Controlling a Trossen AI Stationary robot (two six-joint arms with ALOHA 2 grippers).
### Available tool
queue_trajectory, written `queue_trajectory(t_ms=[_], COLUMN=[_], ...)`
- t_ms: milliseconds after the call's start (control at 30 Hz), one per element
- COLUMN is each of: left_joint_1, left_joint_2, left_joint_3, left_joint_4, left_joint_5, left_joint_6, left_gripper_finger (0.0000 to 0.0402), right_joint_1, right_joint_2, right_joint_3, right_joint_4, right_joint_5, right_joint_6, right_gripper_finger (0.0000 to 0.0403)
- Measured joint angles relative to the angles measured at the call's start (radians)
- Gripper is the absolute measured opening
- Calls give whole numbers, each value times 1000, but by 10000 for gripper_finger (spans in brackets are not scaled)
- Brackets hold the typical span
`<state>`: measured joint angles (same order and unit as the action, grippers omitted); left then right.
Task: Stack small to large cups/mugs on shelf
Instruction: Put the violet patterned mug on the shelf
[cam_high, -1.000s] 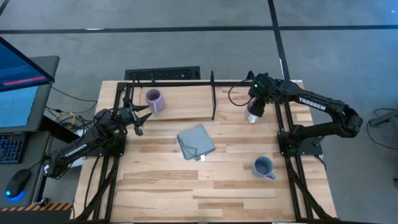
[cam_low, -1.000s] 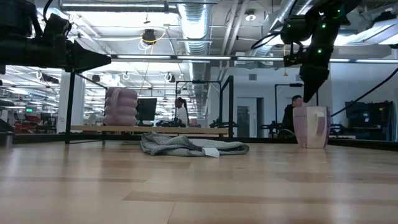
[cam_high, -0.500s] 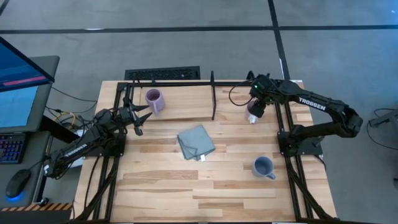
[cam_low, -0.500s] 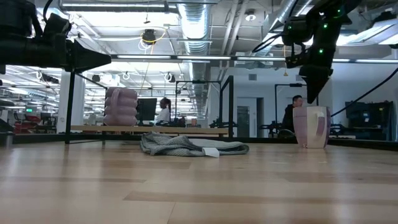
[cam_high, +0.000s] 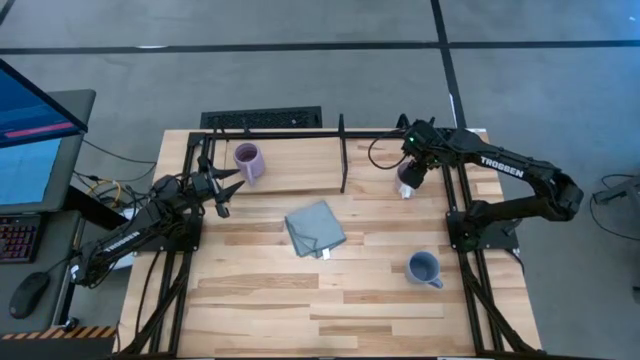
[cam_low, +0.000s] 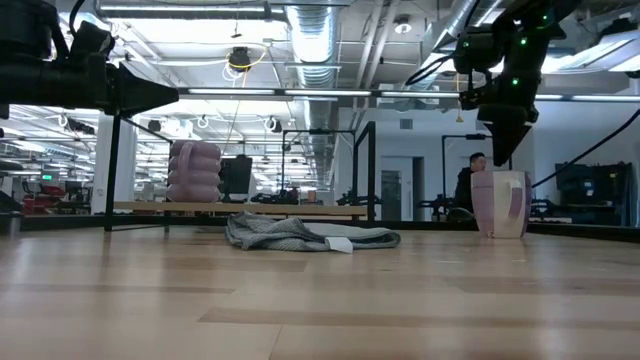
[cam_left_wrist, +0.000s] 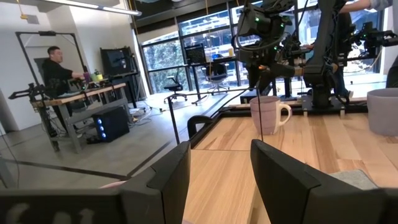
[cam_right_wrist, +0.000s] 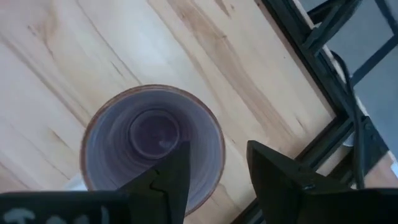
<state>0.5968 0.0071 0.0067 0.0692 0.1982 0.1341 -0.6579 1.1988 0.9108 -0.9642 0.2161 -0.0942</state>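
From above: light purple mug (cam_high: 247, 160) upright on the shelf (cam_high: 300, 165), left of the black divider (cam_high: 342, 155), nothing in it. Darker purple mug (cam_high: 406, 178) on the surface right of the divider, mostly hidden under the right gripper (cam_high: 411, 176). Blue-grey mug (cam_high: 423, 268) off the shelf, down on the surface (cam_high: 260, 300) near the right edge, looks empty. Folded grey-blue cloth (cam_high: 315, 228) mid-surface. Left gripper (cam_high: 226, 192) parked at the left edge of the surface, near the light purple mug but not touching, fingers spread and grasping nothing. Monitor (cam_high: 35, 130) and keyboard (cam_high: 262, 119) off the surface.

Low view: ribbed light purple mug (cam_low: 194, 172) sitting on the shelf board (cam_low: 240, 208), cloth (cam_low: 305, 234) crumpled in front, the other mug (cam_low: 500, 203) at right with the right gripper (cam_low: 497, 150) hanging just over its rim. Office behind, ceiling ducts (cam_low: 305, 40), a seated person (cam_low: 467, 186) far back.

Left wrist: own fingers (cam_left_wrist: 283, 177) apart, handled mug (cam_left_wrist: 267, 114) way across the surface under the other arm.

Right wrist: straight down into the darker purple mug (cam_right_wrist: 152, 146), empty inside, right gripper's fingers (cam_right_wrist: 280, 171) released and apart just above the rim.
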Motion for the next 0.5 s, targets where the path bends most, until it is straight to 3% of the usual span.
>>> queue_trajectory(t_ms=[233, 500], left_joint_1=[0, 0], left_joint_2=[0, 0], left_joint_3=[0, 0], left_joint_4=[-1, -2], left_joint_5=[0, 0], left_joint_6=[0, 0], left_gripper_finger=[162, 162], right_joint_1=[3, 2], right_joint_2=[19, 172], right_joint_3=[1, 0], right_joint_4=[-1, 10], right_joint_5=[-35, -32], right_joint_6=[-9, -37], right_gripper_finger=[175, 171])
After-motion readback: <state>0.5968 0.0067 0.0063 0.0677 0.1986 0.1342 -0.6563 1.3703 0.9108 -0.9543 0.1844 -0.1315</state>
